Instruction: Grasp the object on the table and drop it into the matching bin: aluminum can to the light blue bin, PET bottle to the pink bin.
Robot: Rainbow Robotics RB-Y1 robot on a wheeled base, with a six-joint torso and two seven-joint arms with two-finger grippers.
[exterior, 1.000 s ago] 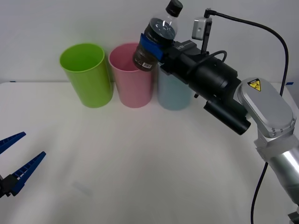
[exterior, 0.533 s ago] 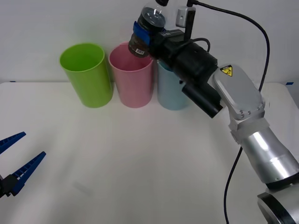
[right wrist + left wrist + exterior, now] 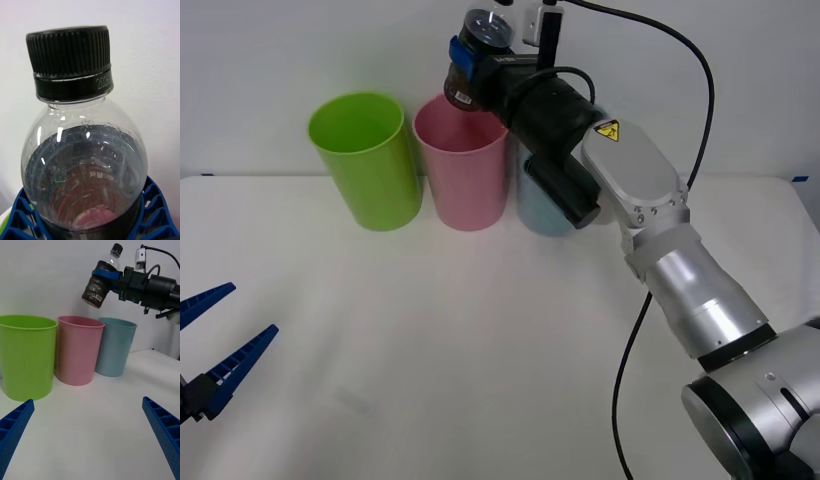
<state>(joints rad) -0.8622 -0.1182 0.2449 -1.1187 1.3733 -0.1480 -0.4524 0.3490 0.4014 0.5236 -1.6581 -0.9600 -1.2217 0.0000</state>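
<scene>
Above pink bin (image 3: 463,165): right claw (image 3: 463,62) gripping one PET bottle (image 3: 475,60).

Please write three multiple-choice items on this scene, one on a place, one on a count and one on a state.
1. Where is the PET bottle?
A. Lying on the table
B. In the air above the pink bin
C. Inside the lime green bin

2. How many bins stand on the table?
A. Two
B. Three
C. Four

3. How is the left end effector?
A. Open, holding nothing
B. Shut on a can
C. Shut on the bottle

Answers: 1 B, the right end effector holds it over the pink rim. 2 B, lime green bin, pink and light blue bin. 3 A, its blue fingers stand apart low over the table.
</scene>
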